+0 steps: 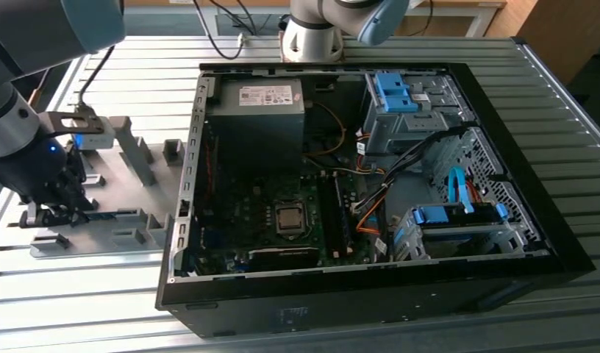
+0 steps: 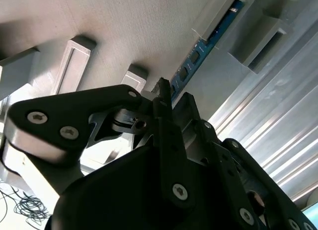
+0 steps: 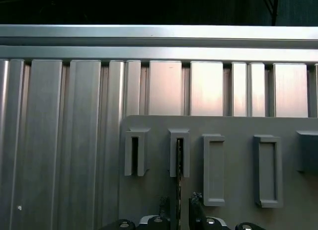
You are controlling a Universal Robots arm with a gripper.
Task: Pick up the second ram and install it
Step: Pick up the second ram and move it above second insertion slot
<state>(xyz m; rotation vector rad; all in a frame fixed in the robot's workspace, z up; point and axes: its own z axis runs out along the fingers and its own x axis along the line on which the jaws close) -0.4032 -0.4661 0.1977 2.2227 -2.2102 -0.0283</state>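
Second ram: the second ram is standing on its long edge in a slotted post of the grey holder plate. The second wrist view is showing a blue board with black chips. It is not lifted.
Where it is sitting: on the exterior view's left, outside the computer case and well apart from the motherboard.
Gripper: the gripper is hanging low over the plate, straddling the stick. In the first wrist view its fingertips are standing apart, one on each side of the thin edge, with a gap showing on either side. I am reading it as released, not yet pinching.
Handling, my judgement: it is looking light and stiff, a thin board that is not going to sag. It is also looking fragile, with chips on the face and presumably contacts along the lower edge. The flat faces are likely offering little grip, so a weak squeeze is risking a slip.
Where to take hold: I am judging the upper edge near mid-length as best, with the pads pressing the two flat faces. That is keeping off the lower edge and holding the stick upright, so it is not twisting in the post.
Target area: long dark slots are lying just to the exterior view's right of the processor socket. I cannot tell whether any is filled.
Surroundings: the case is lying open on a ribbed metal table. Blue drive-bay clips are sitting toward its far right.
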